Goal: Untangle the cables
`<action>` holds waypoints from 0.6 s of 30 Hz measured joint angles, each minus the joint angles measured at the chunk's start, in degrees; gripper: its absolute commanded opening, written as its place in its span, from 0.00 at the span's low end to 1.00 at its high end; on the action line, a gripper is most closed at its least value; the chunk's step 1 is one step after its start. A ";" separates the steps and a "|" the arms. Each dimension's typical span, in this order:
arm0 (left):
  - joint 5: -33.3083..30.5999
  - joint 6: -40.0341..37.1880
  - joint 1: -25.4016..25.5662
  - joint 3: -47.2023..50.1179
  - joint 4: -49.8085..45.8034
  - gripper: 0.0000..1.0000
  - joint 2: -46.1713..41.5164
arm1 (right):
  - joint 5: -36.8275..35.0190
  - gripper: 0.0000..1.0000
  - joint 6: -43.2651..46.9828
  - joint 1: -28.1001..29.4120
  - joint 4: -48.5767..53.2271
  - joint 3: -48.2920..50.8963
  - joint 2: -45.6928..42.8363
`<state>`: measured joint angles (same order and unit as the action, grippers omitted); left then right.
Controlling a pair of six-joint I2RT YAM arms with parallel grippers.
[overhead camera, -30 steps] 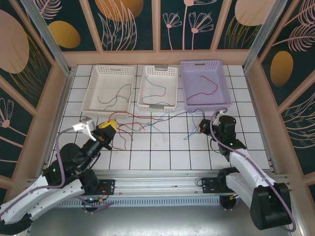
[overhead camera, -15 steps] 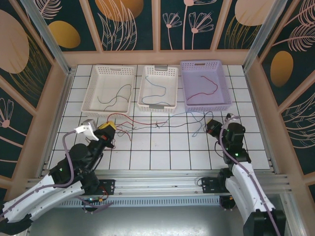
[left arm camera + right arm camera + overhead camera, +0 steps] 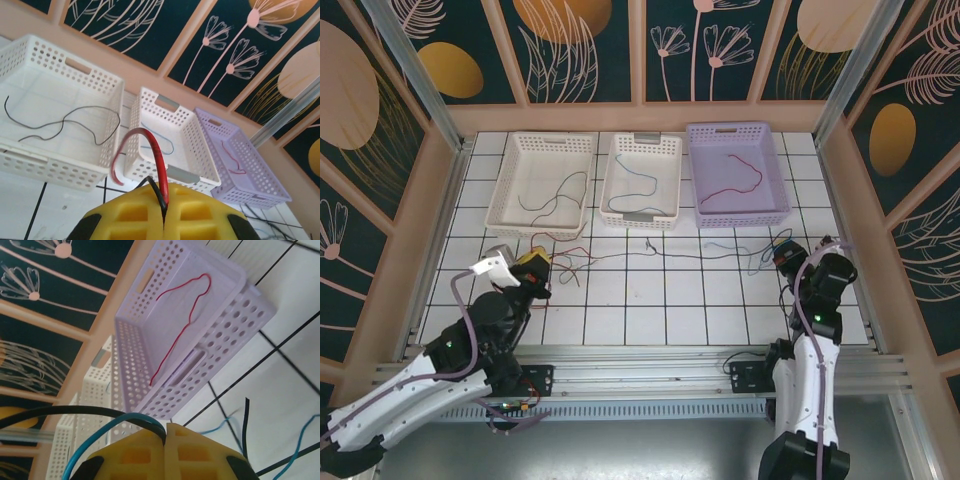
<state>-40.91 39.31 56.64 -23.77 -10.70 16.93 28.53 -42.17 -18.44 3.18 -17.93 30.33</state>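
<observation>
My left gripper (image 3: pixel 536 270) has its yellow pads pressed together on a red cable (image 3: pixel 156 152) and a black strand. My right gripper (image 3: pixel 786 256) is clamped the same way on a black cable (image 3: pixel 75 410) and a blue cable (image 3: pixel 82 449). Between them the cables (image 3: pixel 705 255) stretch across the white tiled table (image 3: pixel 620 300), in front of two white baskets (image 3: pixel 498 190) and a lilac basket (image 3: pixel 740 218), each holding one loose cable.

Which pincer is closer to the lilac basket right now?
Right. The right pincer sits just in front of the lilac basket's near right corner; the left pincer is far off to the left, in front of the leftmost white basket.
</observation>
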 measured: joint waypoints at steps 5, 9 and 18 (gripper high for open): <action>1.84 1.14 0.00 1.97 1.70 0.00 5.11 | 4.87 0.00 -0.81 0.63 -1.33 -0.57 0.79; 6.67 1.11 -0.04 2.80 7.58 0.00 13.38 | 9.44 0.00 -1.68 6.80 -6.88 -0.81 2.43; 17.94 1.81 -0.04 5.75 22.21 0.21 26.01 | 14.78 0.00 -1.18 18.60 -15.61 -3.54 3.34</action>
<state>-22.96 41.12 56.60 -18.02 11.51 42.94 43.31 -43.35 0.16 -12.43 -21.47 33.67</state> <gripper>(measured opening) 0.151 0.042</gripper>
